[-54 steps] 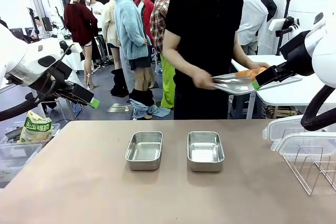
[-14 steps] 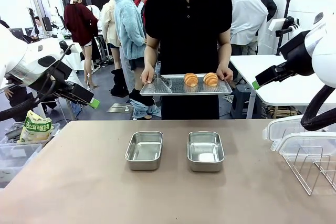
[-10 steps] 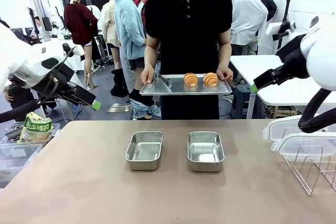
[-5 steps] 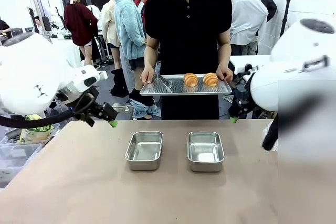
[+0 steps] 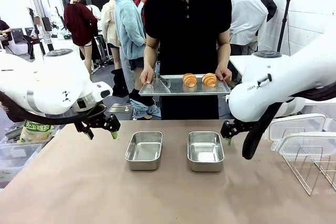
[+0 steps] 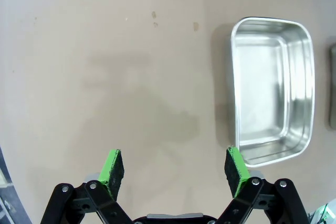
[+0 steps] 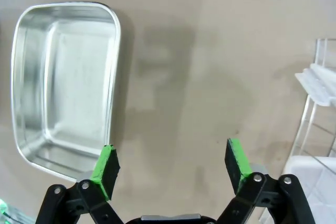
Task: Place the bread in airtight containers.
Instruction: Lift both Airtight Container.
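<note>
1. Standing at 12 o'clock across the table [image 5: 157,198], a person holds a flat steel tray [image 5: 168,88] level, with one hand [image 5: 147,74] at its 9 o'clock end and the other hand [image 5: 224,73] at its 3 o'clock end.
2. Two rolls lie side by side on the tray's 3 o'clock half: the left croissant [image 5: 189,80] and the right croissant [image 5: 209,80], close together.
3. Two open-topped steel tubs sit empty on the table below the tray. The right tub [image 5: 205,151] is at 3 o'clock of the left tub [image 5: 144,150], with bare table between them.
4. The left gripper [image 5: 102,134] hangs low over the table at 9 o'clock of the left tub, near it but apart. Its fingers are spread wide with nothing between them. In its wrist view the gripper [image 6: 175,166] has that tub [image 6: 273,87] at 2 o'clock.
5. The right gripper [image 5: 229,136] hangs at 3 o'clock of the right tub, just beside its rim. In the right wrist view its jaws [image 7: 170,163] are wide apart and hold nothing, and the tub [image 7: 65,82] is at 10 o'clock.
6. A wire rack [image 5: 315,169] stands at the table's 3 o'clock edge.
</note>
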You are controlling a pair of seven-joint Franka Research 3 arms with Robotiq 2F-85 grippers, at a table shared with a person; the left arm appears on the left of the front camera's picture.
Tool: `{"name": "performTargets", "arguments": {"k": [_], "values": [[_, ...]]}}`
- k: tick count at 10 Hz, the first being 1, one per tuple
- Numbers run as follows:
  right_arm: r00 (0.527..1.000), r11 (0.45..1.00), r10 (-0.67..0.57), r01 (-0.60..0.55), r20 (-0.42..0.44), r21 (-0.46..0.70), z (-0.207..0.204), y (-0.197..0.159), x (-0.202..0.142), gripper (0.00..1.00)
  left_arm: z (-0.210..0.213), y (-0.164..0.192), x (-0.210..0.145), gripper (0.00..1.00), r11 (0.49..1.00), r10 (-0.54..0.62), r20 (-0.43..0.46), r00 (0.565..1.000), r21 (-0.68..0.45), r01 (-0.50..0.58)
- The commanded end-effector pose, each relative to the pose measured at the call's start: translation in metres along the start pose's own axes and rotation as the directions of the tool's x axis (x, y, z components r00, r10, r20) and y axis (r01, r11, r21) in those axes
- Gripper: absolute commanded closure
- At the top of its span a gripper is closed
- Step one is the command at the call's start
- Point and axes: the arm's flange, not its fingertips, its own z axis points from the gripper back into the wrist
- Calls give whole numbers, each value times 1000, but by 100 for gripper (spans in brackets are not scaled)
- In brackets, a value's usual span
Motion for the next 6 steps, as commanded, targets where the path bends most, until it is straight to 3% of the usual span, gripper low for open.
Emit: {"name": "performTargets", "arguments": {"k": [1, 3, 4, 6], "values": [[1000, 1000, -26, 26, -8, -1, 6, 7, 9, 0, -4, -19, 13, 0, 998, 15, -20, 1000, 59, -14], [999, 998, -29, 30, -15, 52, 16, 2, 8, 0, -6, -22, 16, 0, 997, 16, -36, 999, 78, -13], [1000, 1000, -7, 7, -3, 7, 2, 4, 6, 0, 14, -16, 15, 0, 995, 44, 5, 999, 90, -45], [1000, 1000, -7, 7, -3, 7, 2, 4, 6, 0, -8, -13, 10, 0, 999, 0, -26, 1000, 43, 1]]}}
